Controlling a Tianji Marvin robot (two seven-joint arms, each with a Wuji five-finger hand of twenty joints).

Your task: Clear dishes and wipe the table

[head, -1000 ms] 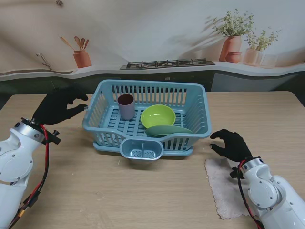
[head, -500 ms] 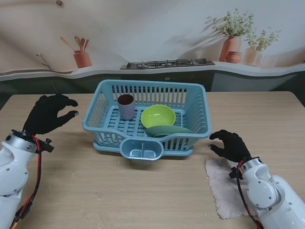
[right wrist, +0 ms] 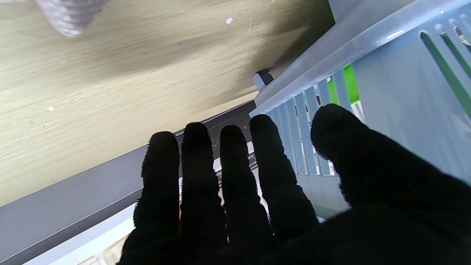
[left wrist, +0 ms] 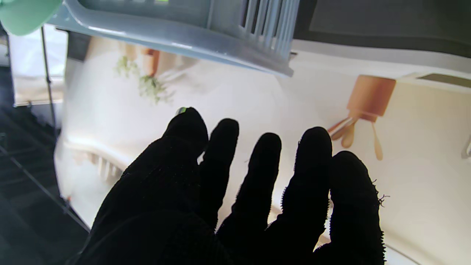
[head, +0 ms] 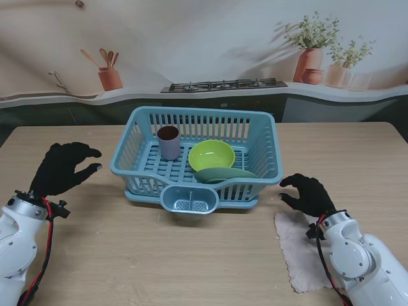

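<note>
Starting nearest to us, the cloth (head: 301, 250) lies flat on the bench (head: 210, 255) at our right, its long axis running from us toward the far edge, partly under our right forearm. Our right hand (head: 308, 194) hovers just past its far end, fingers apart and holding nothing; our left hand (head: 62, 167) is likewise wide and empty, apart from the rack's left wall. Farther out, the blue rack (head: 274, 159) sits mid-bench holding the cup (head: 169, 142) upright, the green bowl (head: 211, 155) and a plate (head: 225, 174) leaning near its front. We judge the dishes cleared and the wiping step at hand: next the right hand should draw back over the cloth, press it flat and sweep the bare wood.
</note>
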